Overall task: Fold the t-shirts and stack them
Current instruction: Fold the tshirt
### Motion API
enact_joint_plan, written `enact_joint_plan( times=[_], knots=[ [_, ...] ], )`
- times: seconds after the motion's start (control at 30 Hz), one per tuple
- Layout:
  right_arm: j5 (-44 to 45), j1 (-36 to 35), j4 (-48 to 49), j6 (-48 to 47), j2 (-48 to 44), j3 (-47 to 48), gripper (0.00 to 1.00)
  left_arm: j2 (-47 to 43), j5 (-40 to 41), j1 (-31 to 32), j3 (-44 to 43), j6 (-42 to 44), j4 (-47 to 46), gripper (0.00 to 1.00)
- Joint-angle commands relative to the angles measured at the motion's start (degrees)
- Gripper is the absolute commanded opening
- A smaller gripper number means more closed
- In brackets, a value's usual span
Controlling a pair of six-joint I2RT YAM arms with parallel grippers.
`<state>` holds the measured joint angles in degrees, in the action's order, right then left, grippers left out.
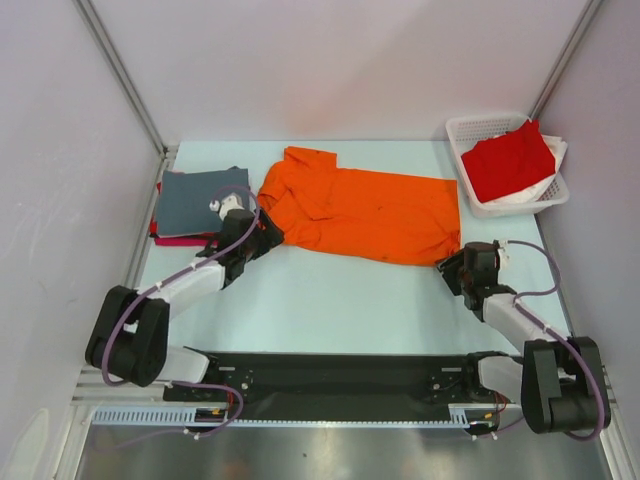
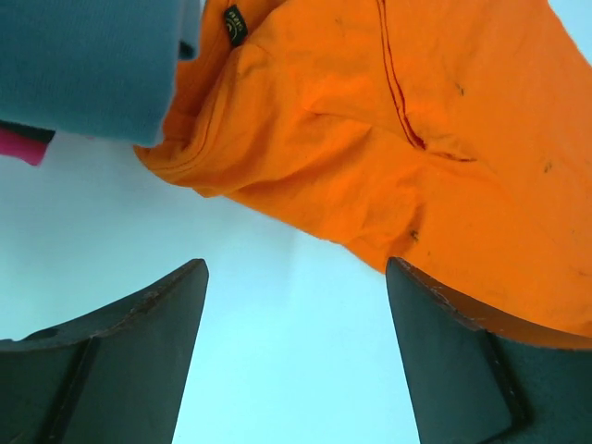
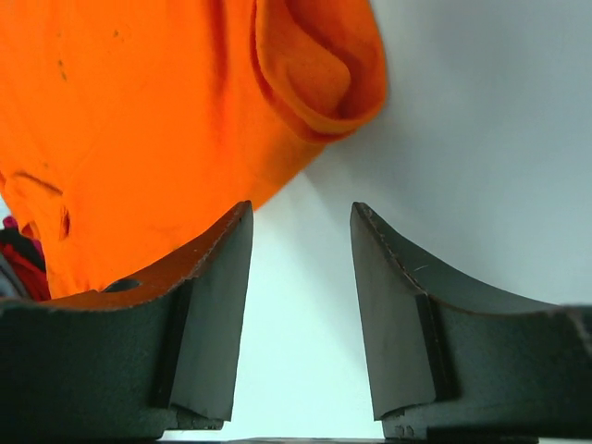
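Note:
A bright orange t-shirt lies folded lengthwise across the middle of the table; it also shows in the left wrist view and the right wrist view. A folded slate grey t-shirt lies at the far left on top of a magenta one. A red t-shirt sits in the basket. My left gripper is open and empty at the orange shirt's near left edge. My right gripper is open and empty at its near right corner.
A white lattice basket stands at the back right corner. Pale walls and metal posts enclose the table at the left, back and right. Bare table lies between the orange shirt and the arm bases.

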<state>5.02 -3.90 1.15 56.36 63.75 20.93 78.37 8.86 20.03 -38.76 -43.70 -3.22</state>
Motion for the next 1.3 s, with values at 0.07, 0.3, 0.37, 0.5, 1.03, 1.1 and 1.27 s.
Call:
enact_joint_plan(
  times=[0.07, 0.3, 0.37, 0.5, 1.03, 1.1, 1.27],
  knots=[
    [5.0, -0.67, 8.68, 5.95, 6.72, 2.98, 0.49, 2.84, 0.98, 0.1, 1.14, -7.45, -9.95, 0.82],
    [10.26, -0.5, 8.97, 7.37, 12.09, 4.91, 0.46, 4.51, 2.83, 0.1, 4.57, -10.0, -16.37, 0.82],
    [10.89, 0.47, 8.09, 7.1, 12.89, 5.44, 0.45, 4.86, 3.35, 0.1, 4.66, -10.44, -16.82, 0.82],
    [10.02, 7.12, 8.17, 5.7, 12.98, 4.39, 0.36, 5.22, 4.14, 0.1, 4.66, -10.7, -17.25, 0.83],
    [4.22, 11.72, 5.01, -4.5, 7.27, 4.12, 0.48, 7.33, 3.62, -0.17, 4.48, -12.46, -18.57, 0.83],
    [4.04, 11.29, 4.57, -4.33, 5.52, 3.51, 0.49, 6.89, 3.62, -0.17, 4.83, -12.46, -18.75, 0.83],
    [4.21, 9.88, 4.04, -2.48, 1.39, 0.96, 0.5, 6.1, 4.14, -0.17, 5.71, -12.72, -19.19, 0.82]
  ],
)
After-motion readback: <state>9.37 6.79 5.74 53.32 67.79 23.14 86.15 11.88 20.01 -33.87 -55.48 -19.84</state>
